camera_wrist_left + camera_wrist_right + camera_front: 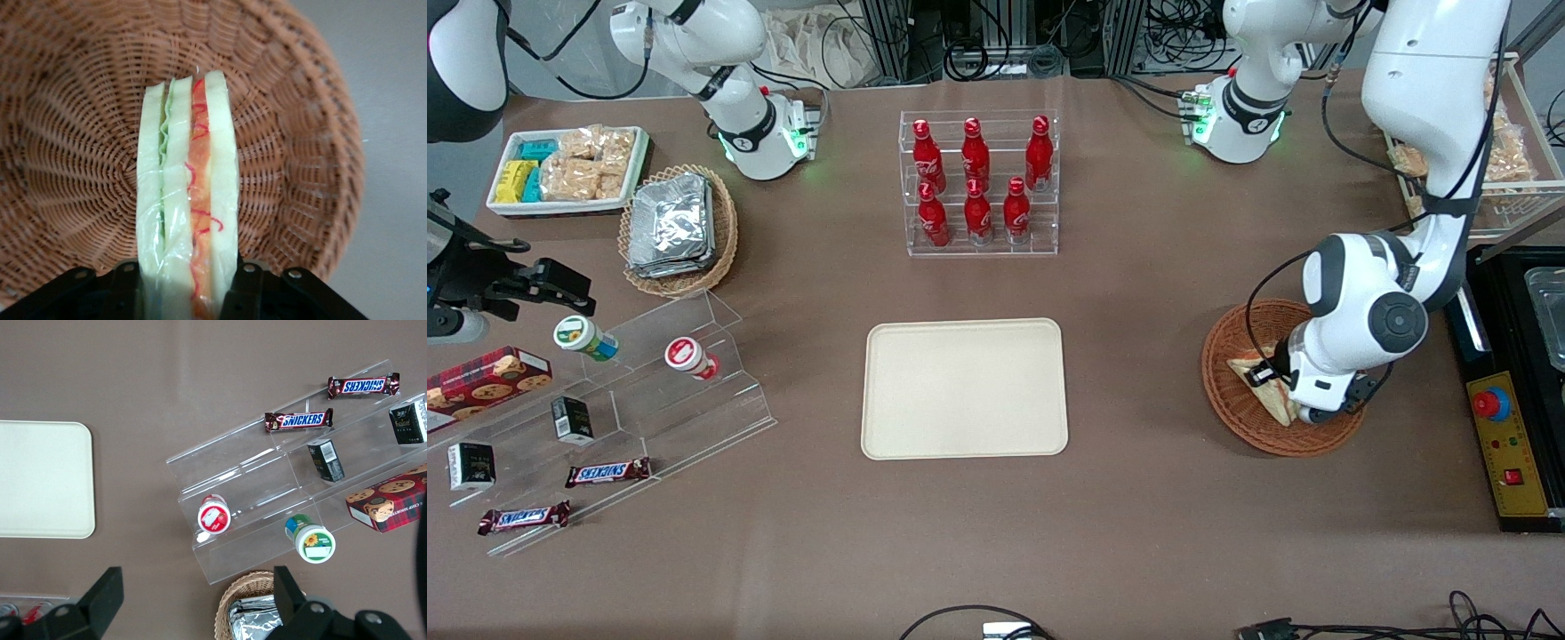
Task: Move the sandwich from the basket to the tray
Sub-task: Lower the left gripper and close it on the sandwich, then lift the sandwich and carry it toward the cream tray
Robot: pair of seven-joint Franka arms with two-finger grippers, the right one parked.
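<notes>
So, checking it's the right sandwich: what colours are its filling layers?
Orange-red and green between white bread, clearest in the left wrist view: sandwich, gripper around it.

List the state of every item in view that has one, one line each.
Sandwich: wrapped in clear film, standing on edge in the basket, between the claw's fingers.
Basket: upright, holding the sandwich.
Tray: flat on the table, nothing on it.
Claw: down in the basket, shut on the sandwich.
Bottles: upright in their clear rack, caps on.
</notes>
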